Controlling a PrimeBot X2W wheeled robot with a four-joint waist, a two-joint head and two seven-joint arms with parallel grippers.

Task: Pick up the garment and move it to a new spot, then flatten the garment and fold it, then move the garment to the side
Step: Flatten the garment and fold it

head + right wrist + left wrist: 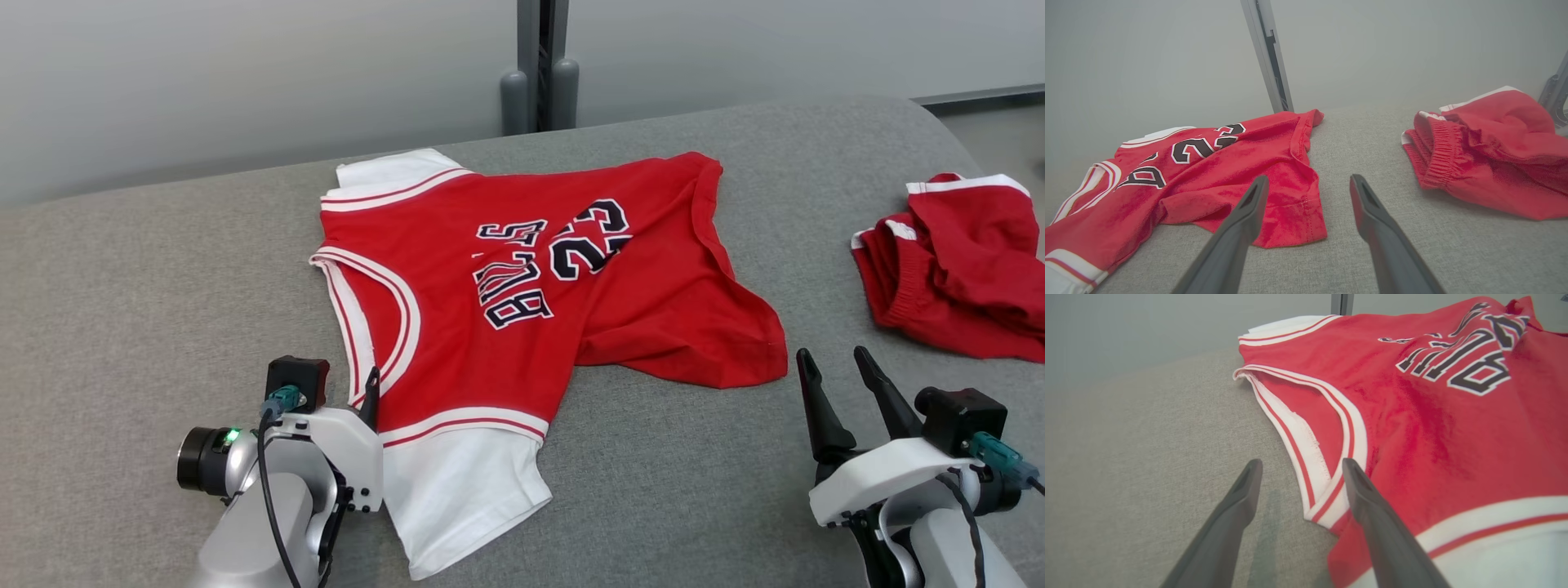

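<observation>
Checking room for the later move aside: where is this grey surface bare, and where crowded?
Widest free patch: the grey surface left of the red jersey, beyond the left gripper. A narrower strip runs between the jersey's hem and the red shorts, ahead of the right gripper. Crowded: the middle under the jersey and the far right by the shorts.

Dark claw fingers (818,408), white shells (882,478), teal plugs (994,452)

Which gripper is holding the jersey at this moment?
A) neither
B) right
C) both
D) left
A: both stand open, the left gripper at the neck trim of the jersey, the right gripper beside its hem corner, neither closed on cloth.
</observation>
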